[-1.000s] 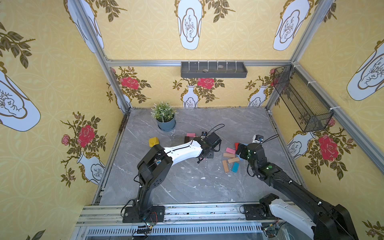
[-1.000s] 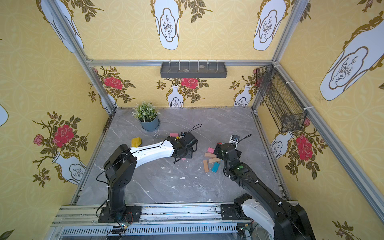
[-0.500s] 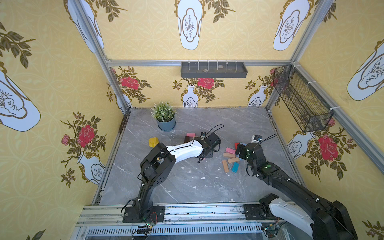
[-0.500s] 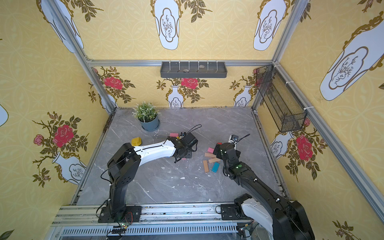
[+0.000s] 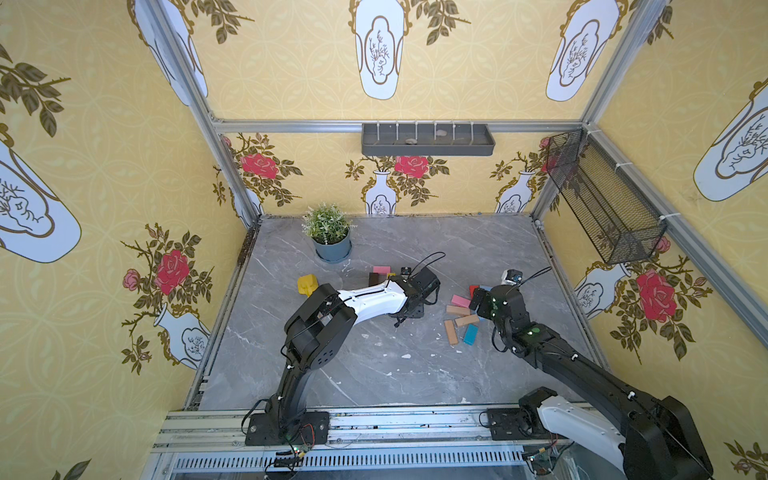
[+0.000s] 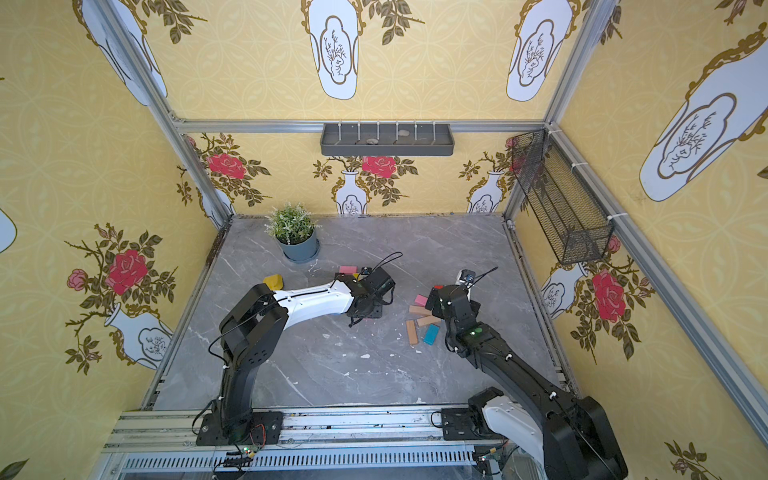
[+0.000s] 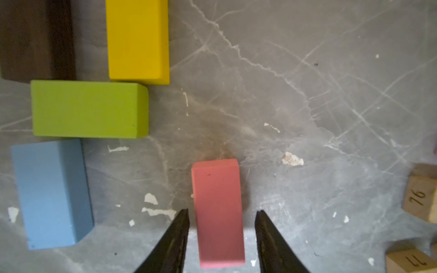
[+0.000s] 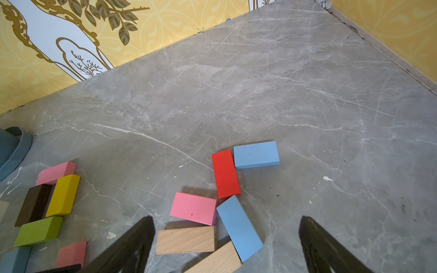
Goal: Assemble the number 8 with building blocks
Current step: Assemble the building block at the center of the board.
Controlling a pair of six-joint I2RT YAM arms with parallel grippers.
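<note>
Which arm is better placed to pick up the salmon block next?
Left: the left tool straddles the salmon block, near the green block. The right tool hovers open over other loose blocks.

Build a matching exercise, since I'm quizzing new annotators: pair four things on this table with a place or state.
Things:
1. salmon-pink rectangular wooden block
2. lime-green rectangular wooden block
3. red rectangular wooden block
4. right gripper

Places or states:
A. wide open
B. between a yellow rectangular block and a blue rectangular block
C. among loose blocks ahead of the right gripper
D. between the fingers of the left gripper

Pairs: 1-D, 2-B, 3-C, 4-A.
</note>
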